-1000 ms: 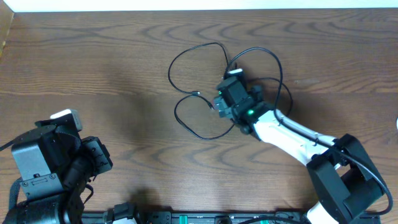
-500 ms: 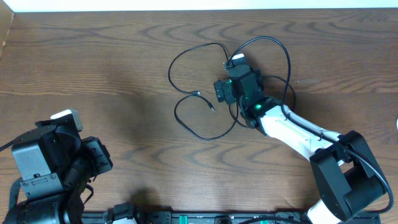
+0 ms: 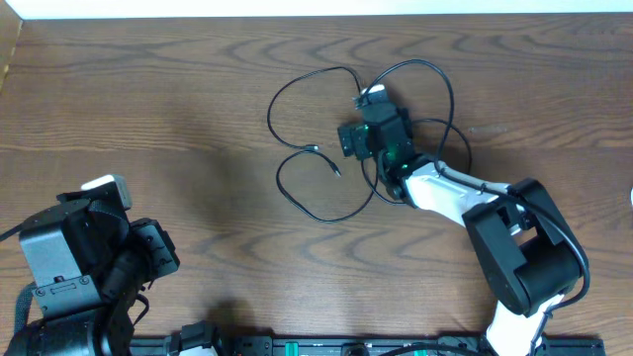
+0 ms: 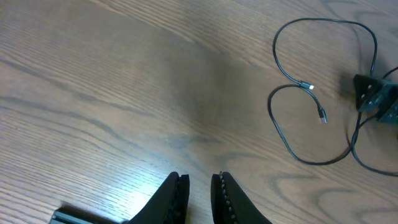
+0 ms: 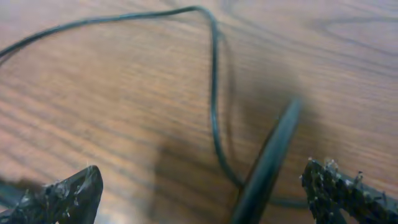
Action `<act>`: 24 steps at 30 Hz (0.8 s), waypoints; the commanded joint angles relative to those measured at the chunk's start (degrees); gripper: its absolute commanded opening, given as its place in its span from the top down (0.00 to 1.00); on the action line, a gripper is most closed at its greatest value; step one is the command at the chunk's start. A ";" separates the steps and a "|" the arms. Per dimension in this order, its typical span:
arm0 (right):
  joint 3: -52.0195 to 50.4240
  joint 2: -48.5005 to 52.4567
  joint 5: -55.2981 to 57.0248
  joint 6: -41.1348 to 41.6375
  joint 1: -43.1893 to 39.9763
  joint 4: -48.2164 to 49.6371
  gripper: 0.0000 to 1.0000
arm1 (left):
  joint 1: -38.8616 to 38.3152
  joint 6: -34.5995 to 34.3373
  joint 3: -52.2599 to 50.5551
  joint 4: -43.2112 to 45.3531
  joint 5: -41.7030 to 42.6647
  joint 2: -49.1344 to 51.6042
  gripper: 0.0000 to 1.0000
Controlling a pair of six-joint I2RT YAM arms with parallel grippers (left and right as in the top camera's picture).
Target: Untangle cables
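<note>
The cables point(image 3: 270, 119) are thin black cords lying in loose overlapping loops on the wooden table. Two small plug ends point(image 3: 315, 148) rest inside the loops, and both also show in the left wrist view. My right gripper point(image 3: 364, 133) hovers low over the right side of the tangle and is wide open. In its wrist view a thin cord point(image 5: 214, 93) and a thicker blurred strand point(image 5: 267, 168) run between the spread fingers point(image 5: 342, 186). My left gripper point(image 4: 200, 193) is far off at the near left, its jaws almost together around nothing.
The left arm point(image 3: 79, 262) sits folded at the table's near-left corner. The right arm's white link point(image 3: 445, 193) reaches from its base point(image 3: 524, 257) to the tangle. The table's far edge point(image 3: 316, 14) runs along the top.
My right gripper has moved slightly up and away over the tangle, and the loop on the right has shifted upward. The right arm's elbow has folded in. The left arm has not moved.
</note>
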 commanded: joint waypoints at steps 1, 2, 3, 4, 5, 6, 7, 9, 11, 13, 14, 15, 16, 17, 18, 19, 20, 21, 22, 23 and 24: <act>0.13 1.53 0.24 -0.42 -2.25 1.60 0.01 | -0.09 -0.55 0.94 -0.02 0.11 0.00 0.81; 0.13 1.90 0.24 -0.42 -2.86 2.08 0.01 | -0.09 -0.55 0.94 -0.02 0.11 0.00 0.81; 0.13 2.27 0.20 -0.42 -3.43 2.45 0.01 | -0.09 -0.55 0.94 -0.02 0.11 0.00 0.81; 0.15 2.56 -0.26 -0.39 -4.09 2.56 0.01 | -0.09 -0.55 0.94 -0.02 0.11 0.00 0.81; 0.15 2.97 -1.27 -0.39 -4.70 2.64 0.01 | -0.09 -0.74 0.94 -0.02 0.11 0.00 0.81; 0.15 3.48 -2.40 -0.37 -5.18 2.89 0.01 | -0.09 -0.98 0.94 0.00 0.11 0.00 0.81; 0.15 3.91 -3.54 -0.37 -5.62 2.99 0.01 | -0.09 -1.60 0.94 0.02 0.11 0.00 0.81; 0.20 5.46 -3.82 0.11 -5.95 3.50 0.01 | -0.09 -2.27 0.94 0.20 0.13 0.00 0.81; 0.28 6.56 -3.89 0.11 -5.95 3.82 0.01 | -0.09 -2.27 0.94 0.22 0.11 0.00 0.81; 0.28 7.39 -4.13 0.13 -5.77 4.37 0.01 | -0.09 -2.27 0.94 0.20 0.11 0.00 0.81; 0.31 7.78 -4.44 0.26 -5.73 4.74 0.01 | -0.09 -2.27 0.94 0.20 0.11 0.00 0.81; 0.31 7.98 -4.50 0.57 -5.73 5.05 0.01 | -0.09 -2.27 0.94 0.17 0.13 0.00 0.81; 0.31 8.13 -4.52 0.98 -5.73 5.38 0.01 | -0.09 -2.27 0.94 0.17 0.11 0.00 0.81; 0.31 8.20 -4.55 1.18 -5.73 5.60 0.01 | -0.09 -2.27 0.94 0.17 0.13 0.00 0.81; 0.31 8.22 -4.94 1.18 -5.73 5.79 0.01 | -0.09 -2.27 0.94 0.17 0.13 0.00 0.81; 0.31 8.26 -5.20 1.18 -5.73 6.08 0.01 | -0.09 -2.54 0.94 0.15 0.13 0.00 0.81; 0.31 8.26 -5.16 1.16 -5.70 6.29 0.01 | -0.09 -3.06 0.94 0.15 0.13 0.00 0.81; 0.31 8.26 -5.16 1.16 -5.70 6.49 0.05 | -0.09 -3.30 0.94 0.17 0.13 0.00 0.81; 0.31 8.26 -5.14 1.16 -5.73 6.71 0.09 | -0.09 -3.30 0.94 0.17 0.13 0.00 0.81; 0.31 8.26 -5.14 1.16 -5.73 6.80 0.19 | -0.09 -3.30 0.94 0.15 0.13 0.00 0.81; 0.31 8.26 -5.11 1.14 -5.73 6.91 0.35 | -0.09 -3.30 0.94 0.11 0.13 0.00 0.81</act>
